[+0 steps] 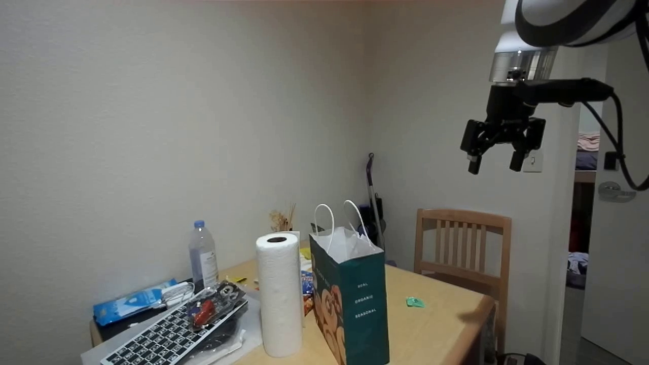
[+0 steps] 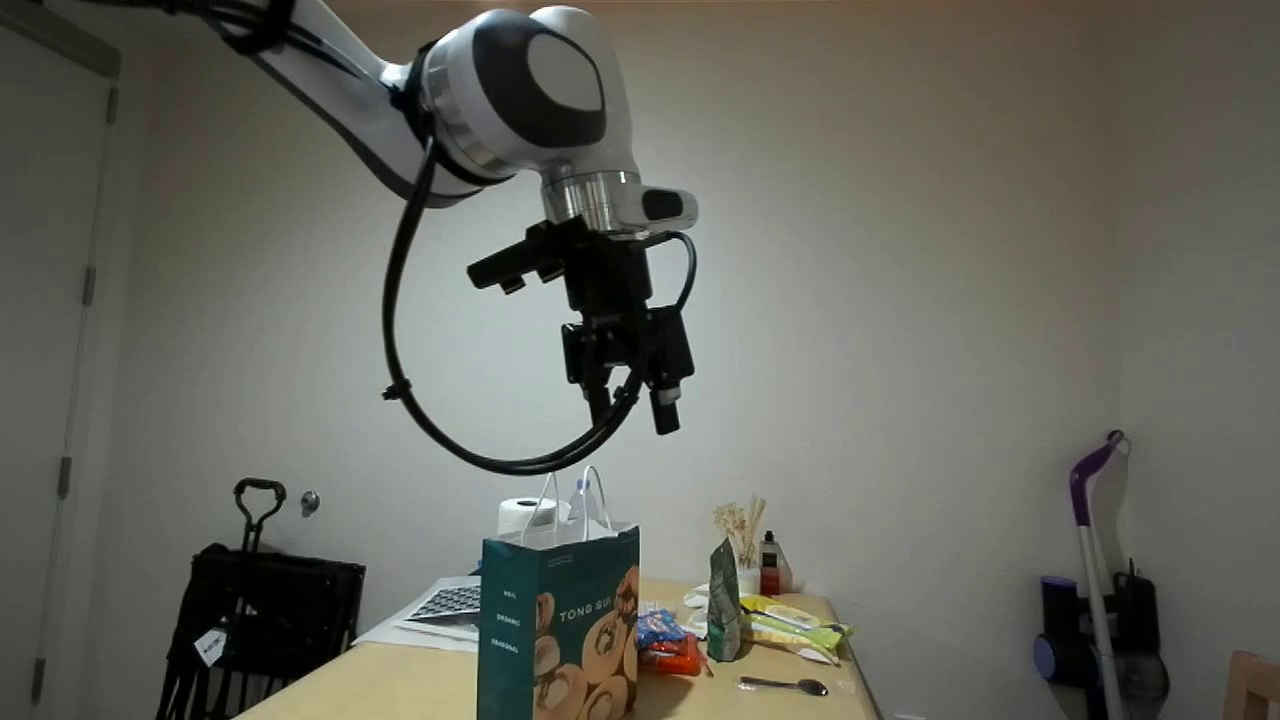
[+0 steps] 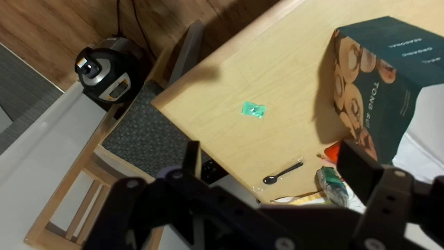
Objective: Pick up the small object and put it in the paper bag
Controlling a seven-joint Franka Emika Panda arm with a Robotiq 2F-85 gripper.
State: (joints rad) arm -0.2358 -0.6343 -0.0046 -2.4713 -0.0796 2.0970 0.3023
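Note:
The small object (image 1: 415, 302) is a shiny teal-green wrapped piece lying flat on the table. It also shows in the wrist view (image 3: 253, 109), near the table corner; it does not show in an exterior view where the bag (image 2: 560, 630) stands in front. The paper bag is tall, dark teal, upright, with white loop handles and open top; it also shows in an exterior view (image 1: 362, 309) and at the right of the wrist view (image 3: 378, 90). My gripper (image 1: 495, 166) is open and empty, pointing down, high above the table; its fingers frame the lower wrist view (image 3: 272, 149).
A white paper towel roll (image 1: 280, 299) stands beside the bag. A keyboard (image 1: 172, 329) and a bottle (image 1: 203, 256) are near it. A wrapped black spoon (image 3: 282, 173) and several snack packets (image 2: 790, 625) lie on the table. A wooden chair (image 1: 461, 248) stands at the table edge.

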